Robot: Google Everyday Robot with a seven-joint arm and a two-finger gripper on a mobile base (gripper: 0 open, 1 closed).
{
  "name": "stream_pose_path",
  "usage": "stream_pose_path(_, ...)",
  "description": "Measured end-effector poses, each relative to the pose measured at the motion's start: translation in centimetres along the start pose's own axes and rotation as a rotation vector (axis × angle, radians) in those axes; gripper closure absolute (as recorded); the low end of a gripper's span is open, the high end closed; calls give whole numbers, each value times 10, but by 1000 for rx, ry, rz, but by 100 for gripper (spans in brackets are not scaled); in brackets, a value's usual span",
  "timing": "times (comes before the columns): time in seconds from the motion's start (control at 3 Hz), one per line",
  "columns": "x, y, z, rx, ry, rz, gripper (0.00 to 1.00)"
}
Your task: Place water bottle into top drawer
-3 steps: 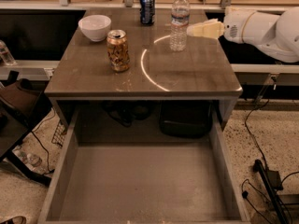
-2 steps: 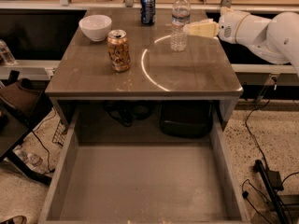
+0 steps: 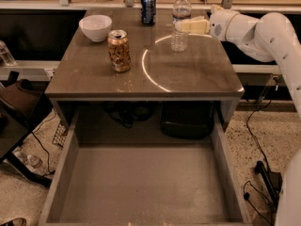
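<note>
Claw [image 3: 181, 27] beside water bottle [image 3: 180, 40] on brown table [image 3: 89, 76].

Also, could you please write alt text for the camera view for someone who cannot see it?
The robot's gripper reaches from the right to the water bottle standing at the back of the table. A gold-brown can, white bowl and blue can also stand there; the top drawer is open below.
</note>
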State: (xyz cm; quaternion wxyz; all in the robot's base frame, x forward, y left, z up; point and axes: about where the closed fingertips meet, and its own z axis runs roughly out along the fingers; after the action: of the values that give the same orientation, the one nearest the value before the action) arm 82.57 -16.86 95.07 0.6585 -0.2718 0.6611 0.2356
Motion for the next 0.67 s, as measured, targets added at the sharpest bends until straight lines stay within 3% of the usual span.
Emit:
stream_pose_path(0.33,-6,12,13,-29,-25,-2,0)
stream_pose_path(0.67,-3,20,27,-8,9,-13,26)
